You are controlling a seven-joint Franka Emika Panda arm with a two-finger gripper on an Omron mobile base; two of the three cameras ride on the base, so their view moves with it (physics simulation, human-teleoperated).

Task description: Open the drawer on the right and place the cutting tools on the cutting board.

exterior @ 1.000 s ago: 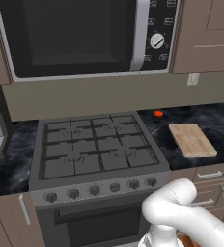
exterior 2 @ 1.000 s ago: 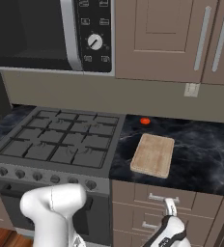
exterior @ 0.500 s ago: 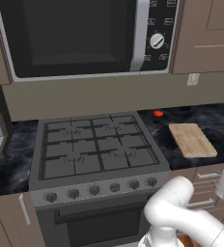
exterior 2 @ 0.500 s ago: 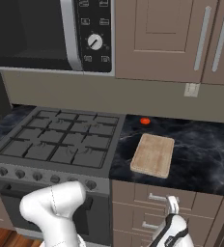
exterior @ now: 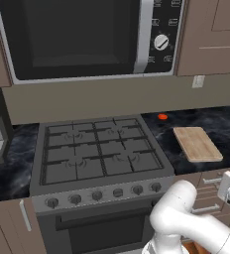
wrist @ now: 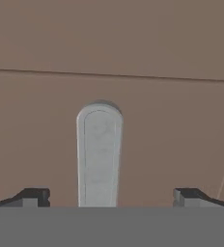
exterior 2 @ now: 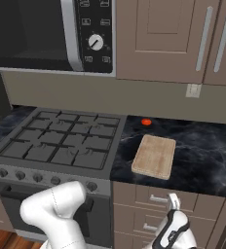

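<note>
1. Hand (wrist: pixel 106 198) first: its jaws stand fully apart and hold nothing, with the pale handle (wrist: pixel 99 154) between the two tips, the brown drawer (wrist: pixel 109 140) front right behind it. In the right base view the hand (exterior 2: pixel 173 200) sits at the top drawer (exterior 2: pixel 168 198) under the table, below the board.
2. Stove (exterior: pixel 99 154) and microwave (exterior: pixel 87 37) are the biggest things around, both to the left and clear of the work.
3. Table (exterior 2: pixel 207 160), dark and marbled, carries the board (exterior 2: pixel 155 156) just right of the stove; a small red thing (exterior 2: pixel 146 122) lies behind it.
4. Step in hand, as I judge it: lining up on the handle; the drawer looks shut, so the tools inside are hidden.
5. Next move calls for closing on the handle squarely, then pulling straight out.
6. Nothing blocks the pull that I can see; the arm (exterior 2: pixel 56 209) itself sits close by the drawers.
</note>
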